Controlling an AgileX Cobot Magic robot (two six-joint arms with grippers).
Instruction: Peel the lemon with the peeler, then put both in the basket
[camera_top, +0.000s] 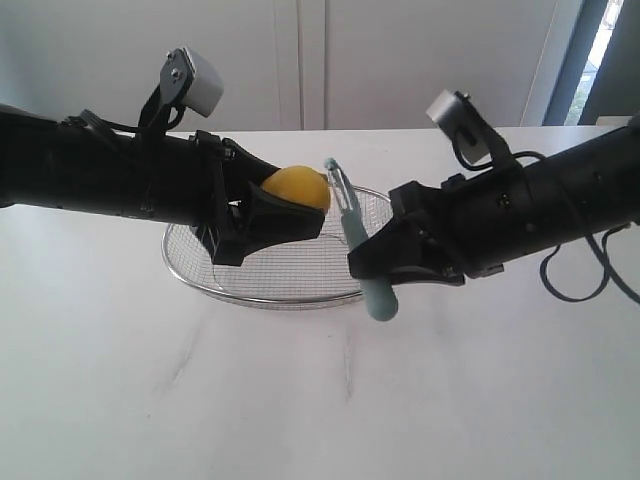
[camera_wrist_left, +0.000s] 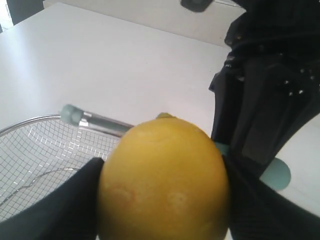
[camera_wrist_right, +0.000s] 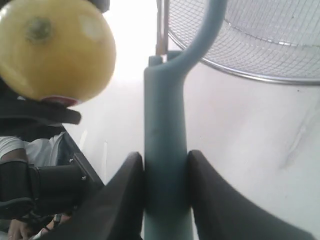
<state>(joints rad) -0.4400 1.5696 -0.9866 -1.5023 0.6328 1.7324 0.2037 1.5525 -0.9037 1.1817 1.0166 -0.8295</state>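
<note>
My left gripper (camera_top: 290, 212) is shut on the yellow lemon (camera_top: 296, 186), held above the wire mesh basket (camera_top: 275, 262). Up close, the lemon (camera_wrist_left: 164, 181) fills the space between the black fingers (camera_wrist_left: 65, 205). My right gripper (camera_top: 372, 262) is shut on the pale teal handle of the peeler (camera_top: 362, 255), which stands nearly upright with its metal head beside the lemon. In the right wrist view the handle (camera_wrist_right: 165, 150) runs between the two fingers (camera_wrist_right: 120, 200), with the lemon (camera_wrist_right: 55, 47) close to the head, sticker end showing.
The basket (camera_wrist_right: 250, 45) rests on a white table (camera_top: 320, 400), below and between both arms. White cabinet doors stand behind the table. The peeler head (camera_wrist_left: 95, 120) crosses the basket rim (camera_wrist_left: 30, 122) in the left wrist view.
</note>
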